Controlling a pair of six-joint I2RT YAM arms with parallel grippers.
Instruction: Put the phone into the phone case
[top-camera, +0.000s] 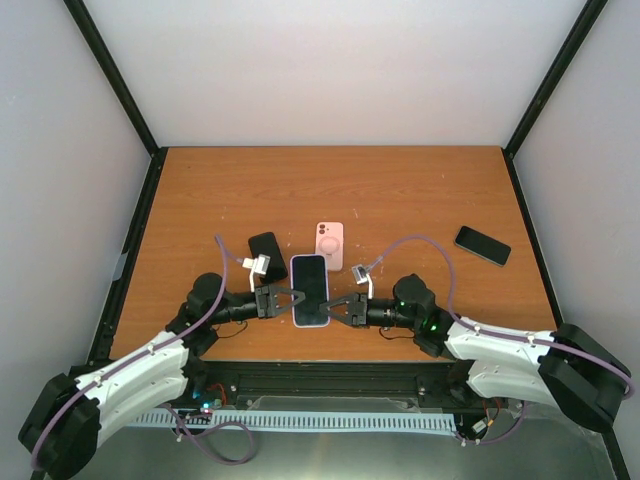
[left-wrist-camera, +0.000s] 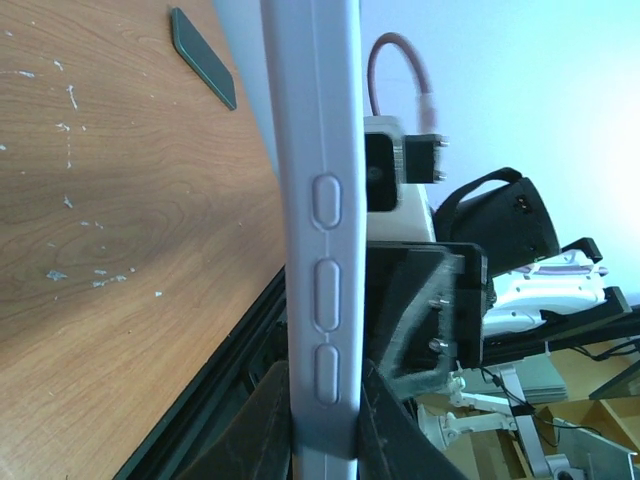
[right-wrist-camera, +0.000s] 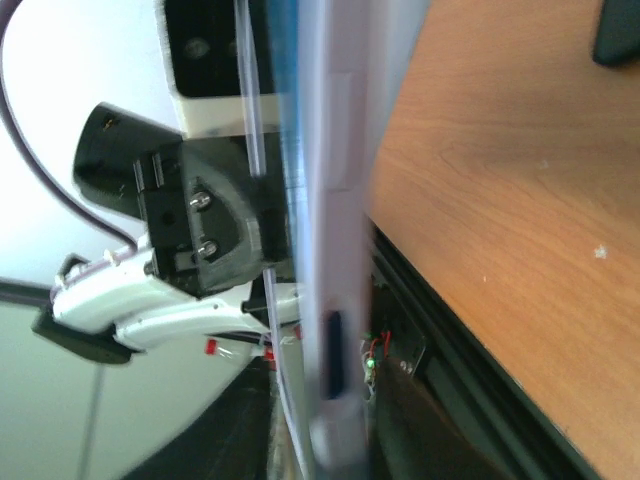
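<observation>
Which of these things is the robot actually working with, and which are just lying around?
In the job: pale case, seemingly with a phone in it; left tool gripping it; right tool at its other edge.
Lying about: left black phone; pink case; right black phone.

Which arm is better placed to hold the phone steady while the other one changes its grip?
Left, probably. The left gripper is shut on the buttoned edge of the phone, both fingers touching it. The right gripper sits at the opposite edge, but its view is blurred.
</observation>
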